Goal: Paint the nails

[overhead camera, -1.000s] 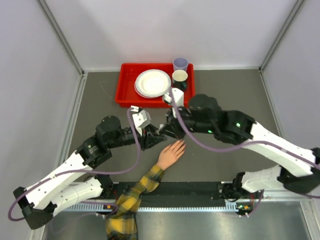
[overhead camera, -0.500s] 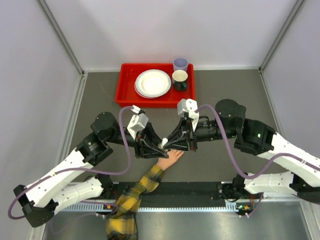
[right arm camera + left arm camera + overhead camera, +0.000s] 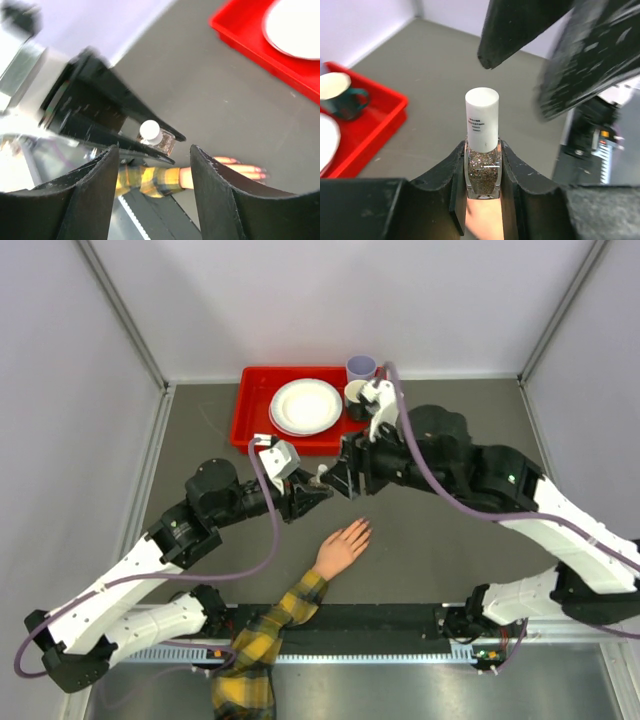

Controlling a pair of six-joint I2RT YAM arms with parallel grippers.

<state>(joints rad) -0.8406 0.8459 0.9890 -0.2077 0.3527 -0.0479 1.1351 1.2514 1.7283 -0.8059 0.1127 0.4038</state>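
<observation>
Both grippers had risen off the mannequin hand since half a second earlier.
Clamped on the glitter bottle, the left gripper faced the right gripper, spread wide above the white cap, the place to grip. Both arms reached forward, elbows bent. The nails, likely hard, slick, tiny, lay on the table, nearer the bases.

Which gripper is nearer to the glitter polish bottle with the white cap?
The left gripper. Its jaws are shut on the glass sides of the bottle, holding it upright. The right gripper is open and hovers just beyond the cap, not touching it.
</observation>
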